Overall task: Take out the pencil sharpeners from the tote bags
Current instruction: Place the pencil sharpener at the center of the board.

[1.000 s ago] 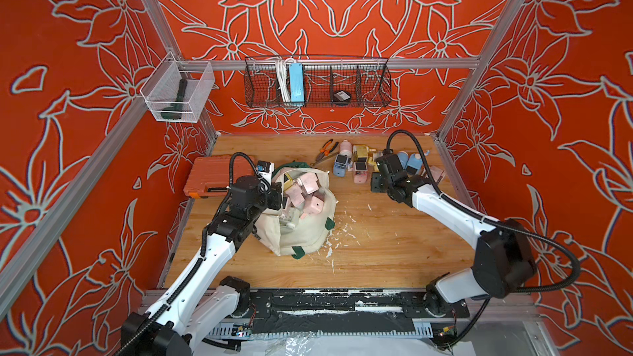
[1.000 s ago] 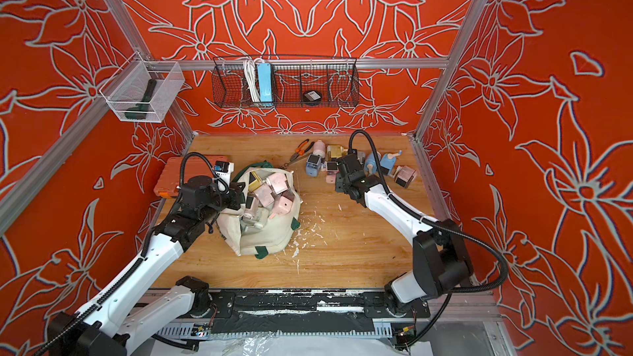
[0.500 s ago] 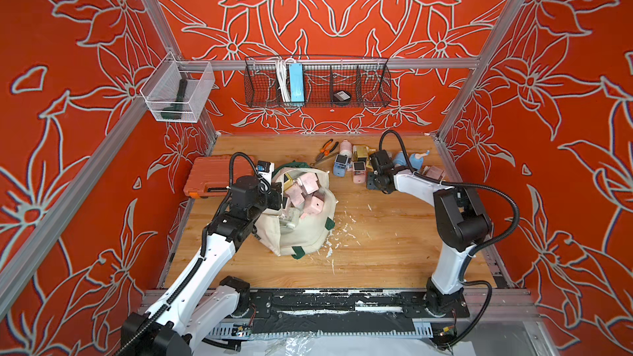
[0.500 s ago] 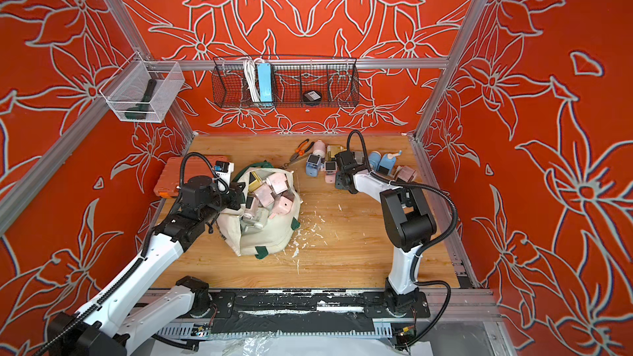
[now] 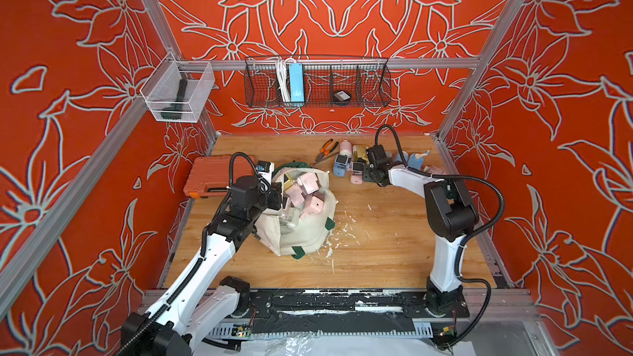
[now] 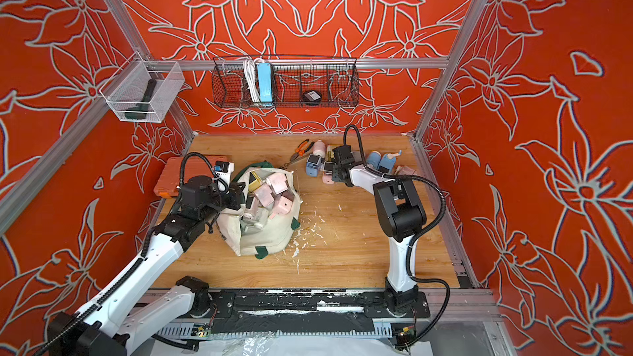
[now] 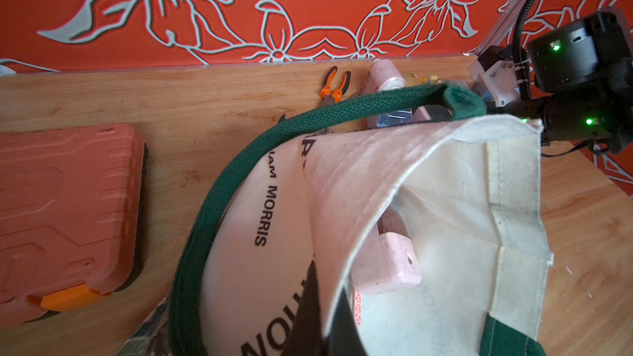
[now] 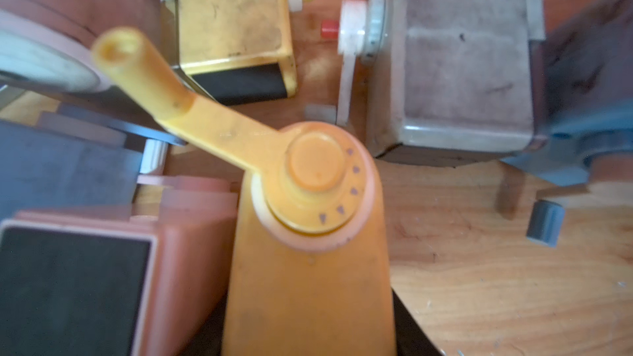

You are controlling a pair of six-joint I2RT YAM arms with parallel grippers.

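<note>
Pinching the tote bag [image 5: 301, 234] rim, L gripper [image 5: 275, 198] is clamped on canvas, mouth open, pink sharpeners [image 5: 306, 186] heaped inside: boxy, dark-fronted. Right of it, pile [image 5: 344, 166] of sharpeners sits far back. R gripper [image 5: 369, 177] grips 1 yellow sharpener [image 8: 308, 268], crank end outward, among that pile; release prob next. Bag lies to R arm's left, L arm nearer.

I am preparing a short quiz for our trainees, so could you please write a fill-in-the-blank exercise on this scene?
The left gripper pinches the rim of the ___.
The right gripper holds a ___ pencil sharpener.
The pliers have ___ handles.
Missing words: tote bag; yellow; orange.
</note>
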